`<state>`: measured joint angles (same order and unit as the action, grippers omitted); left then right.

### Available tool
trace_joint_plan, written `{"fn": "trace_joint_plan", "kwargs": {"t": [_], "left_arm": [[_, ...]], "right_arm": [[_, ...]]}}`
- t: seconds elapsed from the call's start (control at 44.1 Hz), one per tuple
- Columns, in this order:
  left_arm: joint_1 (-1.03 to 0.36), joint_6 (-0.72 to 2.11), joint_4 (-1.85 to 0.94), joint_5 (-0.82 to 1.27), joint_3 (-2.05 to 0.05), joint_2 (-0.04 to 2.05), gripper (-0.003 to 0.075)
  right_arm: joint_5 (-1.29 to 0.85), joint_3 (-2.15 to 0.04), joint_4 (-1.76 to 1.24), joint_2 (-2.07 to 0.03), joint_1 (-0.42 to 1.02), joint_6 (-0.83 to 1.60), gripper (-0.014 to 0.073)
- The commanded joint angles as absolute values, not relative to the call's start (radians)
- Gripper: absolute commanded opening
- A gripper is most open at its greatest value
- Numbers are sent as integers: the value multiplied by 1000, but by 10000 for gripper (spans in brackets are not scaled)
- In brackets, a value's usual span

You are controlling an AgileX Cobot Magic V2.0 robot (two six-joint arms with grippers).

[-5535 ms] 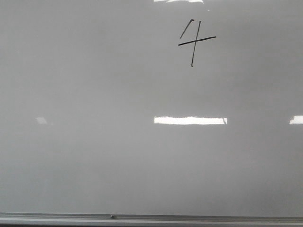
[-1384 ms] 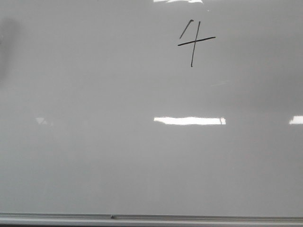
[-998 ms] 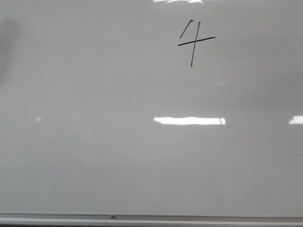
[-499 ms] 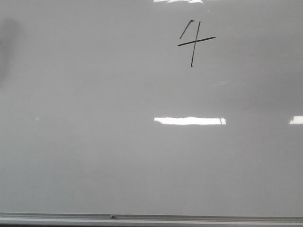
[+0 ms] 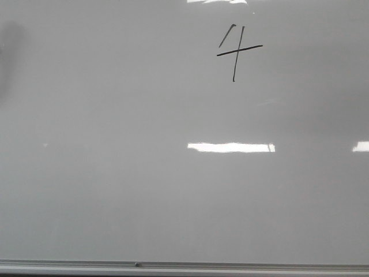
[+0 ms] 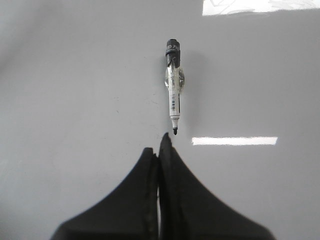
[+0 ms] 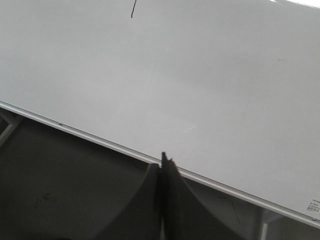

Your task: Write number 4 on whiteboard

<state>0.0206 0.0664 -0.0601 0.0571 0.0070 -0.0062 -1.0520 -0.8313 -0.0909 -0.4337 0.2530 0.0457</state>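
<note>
A black number 4 [image 5: 236,51] stands drawn near the top of the whiteboard [image 5: 144,190]: a short slant, a tilted crossbar and a long vertical. Neither gripper shows in the front view. In the left wrist view a marker [image 6: 173,87] with a black end cap lies flat on the whiteboard [image 6: 75,90], its bare tip pointing at my left gripper [image 6: 160,145], which is shut and empty just short of it. My right gripper [image 7: 165,161] is shut with nothing in it, over the whiteboard's grey rail [image 7: 100,141]. The foot of the 4's vertical stroke [image 7: 133,9] shows there.
Bright rectangular glare patches [image 5: 230,147] lie on the board. A grey metal rail [image 5: 184,267] runs along the board's near edge. Beyond the rail, in the right wrist view, is a dark surface [image 7: 60,190]. A dim shadow [image 5: 8,57] sits at the board's left edge.
A dim shadow appeared at the left edge after the oldest frame and has stayed. The small glare spot at the left has faded. The 4 is unchanged.
</note>
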Motion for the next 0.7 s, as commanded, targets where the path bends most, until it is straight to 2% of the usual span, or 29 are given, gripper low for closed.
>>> {"fn": "trace_joint_plan", "kwargs": {"t": [0.0,0.318,0.544,0.681], "left_arm": [[23,68,-64,-27,12,-22,-20],[23,68,-64,-27,12,-21,-20],[23,68,-64,-27,12,-21,-20],[23,68,-64,-27,12,-21,-20]], "right_arm": [[-983,-853,-83,-442,247,53,-69],[-917,-780,-81,-394,218,54,-69],[-502,-468,-85,-206,95,54,-69],[-332,-302,-87,-101,63,54,-69]]}}
